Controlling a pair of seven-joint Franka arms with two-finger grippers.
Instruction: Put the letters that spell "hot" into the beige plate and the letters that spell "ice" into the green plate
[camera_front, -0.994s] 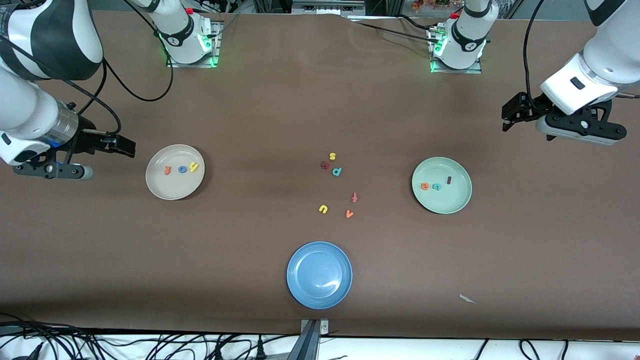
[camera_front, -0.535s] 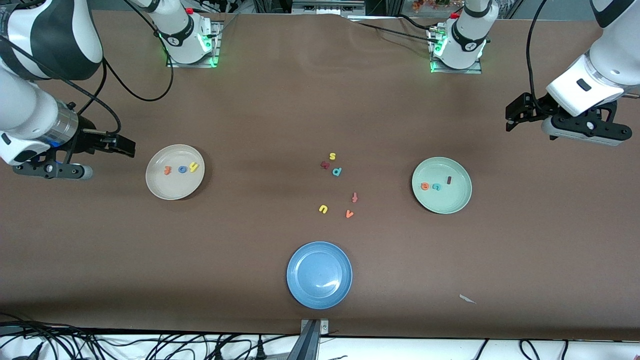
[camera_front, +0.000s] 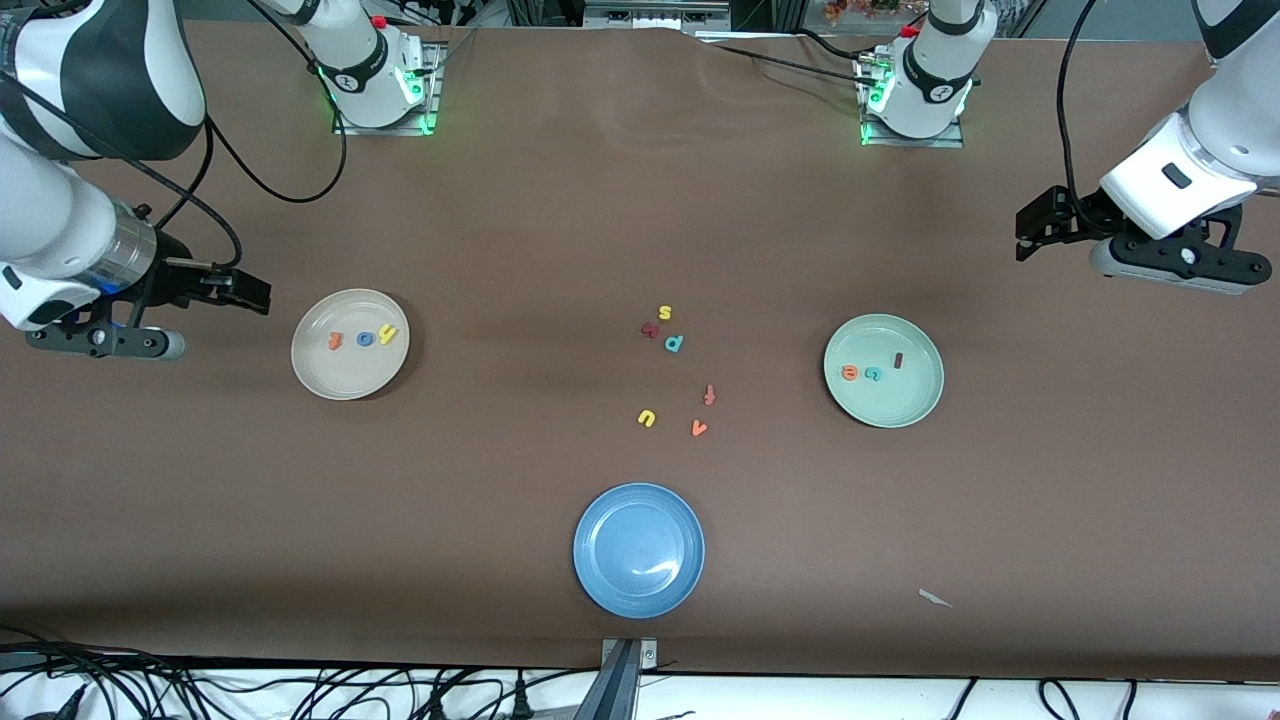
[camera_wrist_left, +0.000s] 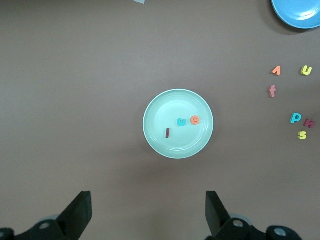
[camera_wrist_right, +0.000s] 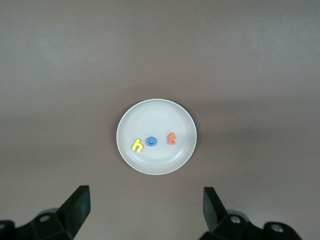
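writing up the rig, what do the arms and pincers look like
Both arms are glossy white with black joint bands and loose black cables. Green lights glow at the bases. The left pincer and right pincer are black two-finger units on grey mounts; the right arm has a silver wrist ring.

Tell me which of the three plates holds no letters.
The blue plate, nearest the front camera; the beige plate and green plate each hold three.

Blue plate (camera_wrist_left: 299, 11) cut off by left wrist view's edge. Maroon letter (camera_front: 650, 329) too small to read.
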